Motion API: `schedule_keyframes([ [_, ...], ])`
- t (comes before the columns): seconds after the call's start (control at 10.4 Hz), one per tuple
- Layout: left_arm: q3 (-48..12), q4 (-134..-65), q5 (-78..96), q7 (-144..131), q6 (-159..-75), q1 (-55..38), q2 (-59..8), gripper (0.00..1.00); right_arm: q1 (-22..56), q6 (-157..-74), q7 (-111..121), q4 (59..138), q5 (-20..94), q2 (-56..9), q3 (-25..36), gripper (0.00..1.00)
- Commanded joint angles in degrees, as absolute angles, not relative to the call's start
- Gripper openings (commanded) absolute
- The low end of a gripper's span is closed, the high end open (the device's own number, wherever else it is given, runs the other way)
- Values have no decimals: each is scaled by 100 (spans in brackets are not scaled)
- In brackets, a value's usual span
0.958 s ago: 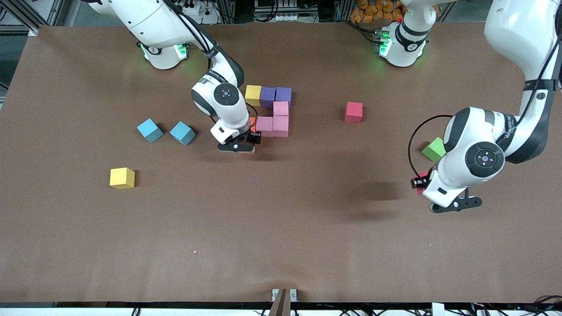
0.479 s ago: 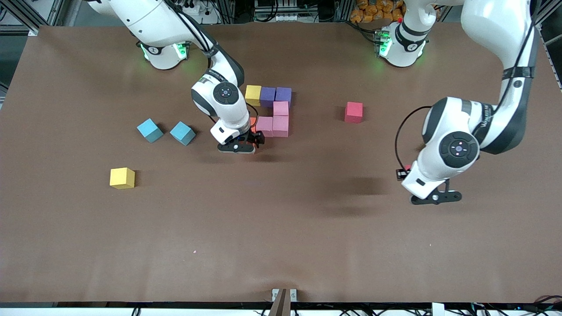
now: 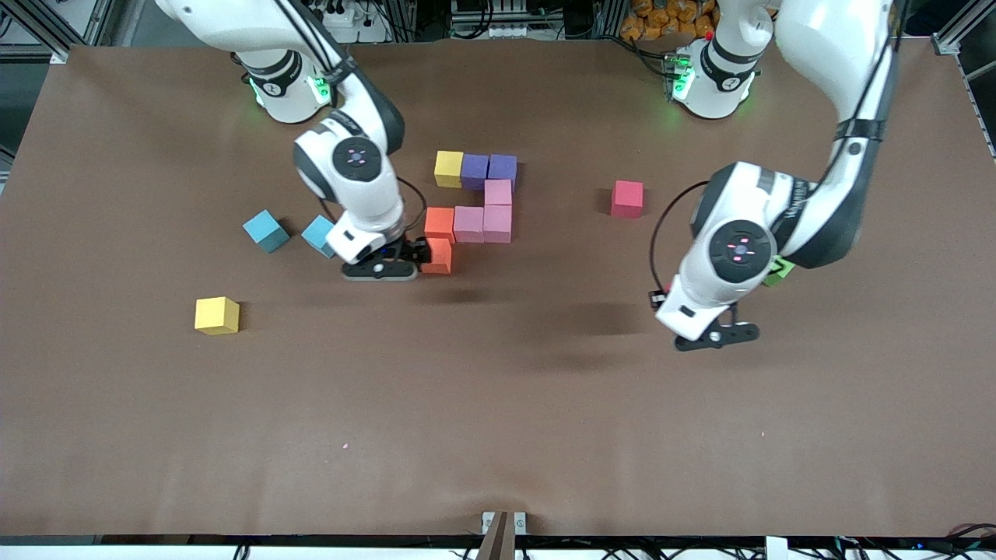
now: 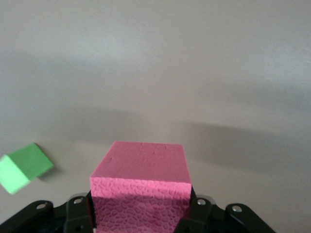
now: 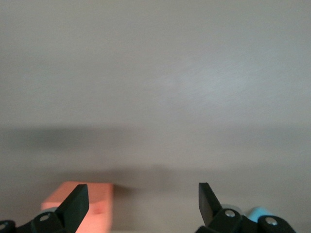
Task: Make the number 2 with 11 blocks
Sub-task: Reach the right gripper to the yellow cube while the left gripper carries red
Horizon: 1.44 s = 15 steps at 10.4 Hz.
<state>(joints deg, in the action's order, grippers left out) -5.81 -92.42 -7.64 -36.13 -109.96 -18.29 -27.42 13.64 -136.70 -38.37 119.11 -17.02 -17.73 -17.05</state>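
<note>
The number 2 (image 3: 473, 204) is partly built in the middle of the table: a top row of yellow and two purple cubes, pink cubes stepping down, then two orange cubes, the lower orange cube (image 3: 437, 256) forming the start of the fourth row. Just beside that orange cube, toward the right arm's end of the table, the right gripper (image 3: 398, 257) hangs well up with its jaws wide apart and nothing between them, so that cube looks freshly placed. The left gripper (image 4: 145, 213) is clamped on a pink cube (image 4: 141, 191), carried in the air over bare table, with the green cube (image 3: 778, 271) close by it. The bottom row remains unbuilt. Next, the left arm likely needs to carry its cube to the figure. A red cube (image 3: 627, 198) and a yellow cube (image 3: 216, 315) sit loose, well apart.
</note>
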Motion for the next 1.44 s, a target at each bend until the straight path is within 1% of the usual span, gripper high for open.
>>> schedule_keyframes([
  [0.0,-536,-8616,-554,-4120,-10907,-2187,-3206,38,619,-13579,-2616,12286,-1714,-1346,-1793,100],
  [0.1,-536,-8413,-502,-4348,-10933,-2397,-3408,38,319,-13579,-2019,12365,-1714,-1223,-1776,100],
  [0.29,-527,-8192,-501,-4762,-11030,-2723,-3716,38,-200,-13588,-1522,12410,-1714,-1204,-1749,100],
  [0.48,-536,-8165,-449,-5192,-11589,-2952,-3831,38,-823,-13658,-1024,12401,-1723,-1300,-1775,100],
  [0.58,-536,-8165,-370,-5360,-11810,-3066,-3876,38,-1105,-13806,-585,12401,-1714,-1318,-1767,100],
  [0.67,-536,-8165,-352,-5474,-11856,-3085,-3893,38,-1386,-14147,-328,12419,-1714,-1423,-1749,100],
  [0.77,-536,-8174,-334,-5519,-11856,-3094,-3876,38,-1589,-14307,-55,12410,-1714,-1580,-1758,100],
  [0.96,-510,-8174,-343,-5520,-11830,-2998,-3780,38,-1731,-14440,332,12366,-1723,-1696,-1749,100],
  [1.15,-466,-8217,-430,-5441,-11716,-2526,-3613,38,-2081,-14536,719,12349,-1731,-1862,-1749,100],
  [1.34,-457,-8209,-439,-5126,-11313,-2112,-3403,38,-2162,-14713,826,12349,-1731,-1986,-1749,100],
])
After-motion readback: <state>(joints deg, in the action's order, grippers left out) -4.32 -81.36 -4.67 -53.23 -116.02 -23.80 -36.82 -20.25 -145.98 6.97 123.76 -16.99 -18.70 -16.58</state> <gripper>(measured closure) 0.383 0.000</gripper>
